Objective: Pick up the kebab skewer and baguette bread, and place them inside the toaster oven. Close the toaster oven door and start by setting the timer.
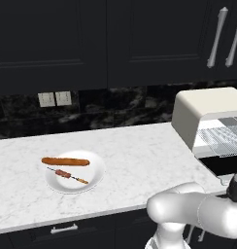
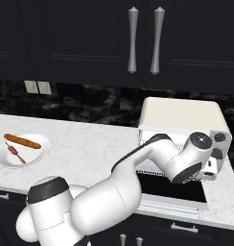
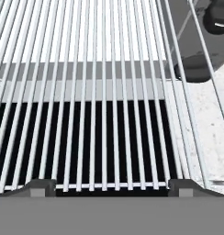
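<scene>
Item count on the white marbled surface [image 1: 140, 160]:

- One round white plate [image 1: 93, 177].
- One long orange-brown baguette loaf [image 1: 65, 161].
- One thin kebab skewer with reddish-brown meat chunks [image 1: 67, 175].
- One boxy cream-white toaster oven [image 1: 212, 109] — one wire rack [image 3: 100, 92] inside.
- Two pale wall outlets [image 1: 55, 99].
- Two silver cabinet handles [image 2: 145, 41].

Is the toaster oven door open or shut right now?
Open. The toaster oven door lies folded down flat in front of the toaster oven, leaving its wire rack exposed.
</scene>
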You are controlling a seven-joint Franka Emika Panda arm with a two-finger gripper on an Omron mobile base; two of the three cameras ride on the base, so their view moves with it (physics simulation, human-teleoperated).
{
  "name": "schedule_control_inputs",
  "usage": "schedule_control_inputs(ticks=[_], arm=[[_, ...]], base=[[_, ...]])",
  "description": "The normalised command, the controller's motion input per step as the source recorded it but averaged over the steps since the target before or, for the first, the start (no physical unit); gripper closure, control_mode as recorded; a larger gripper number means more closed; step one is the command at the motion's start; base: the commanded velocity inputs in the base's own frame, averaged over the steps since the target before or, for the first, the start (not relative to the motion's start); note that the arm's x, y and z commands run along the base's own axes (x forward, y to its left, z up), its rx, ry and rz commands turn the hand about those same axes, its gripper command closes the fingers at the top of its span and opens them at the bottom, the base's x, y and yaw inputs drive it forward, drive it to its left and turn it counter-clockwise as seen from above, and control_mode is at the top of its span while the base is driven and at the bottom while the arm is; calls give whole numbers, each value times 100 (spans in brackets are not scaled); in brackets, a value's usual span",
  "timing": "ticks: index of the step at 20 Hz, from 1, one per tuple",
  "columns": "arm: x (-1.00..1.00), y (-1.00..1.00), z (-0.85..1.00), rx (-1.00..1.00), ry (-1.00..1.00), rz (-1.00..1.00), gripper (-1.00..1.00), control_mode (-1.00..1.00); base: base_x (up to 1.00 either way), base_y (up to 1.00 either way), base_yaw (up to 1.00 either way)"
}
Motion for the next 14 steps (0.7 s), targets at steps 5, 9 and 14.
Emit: schedule_control_inputs(ticks=[5, 9, 14], arm=[[-30, 28, 59, 0, -5, 0, -100, -100], [-29, 65, 54, 0, -6, 0, -100, -100], [-5, 95, 24, 0, -7, 2, -100, -100]], base=[[0, 0, 0], [0, 0, 0], [0, 0, 0]])
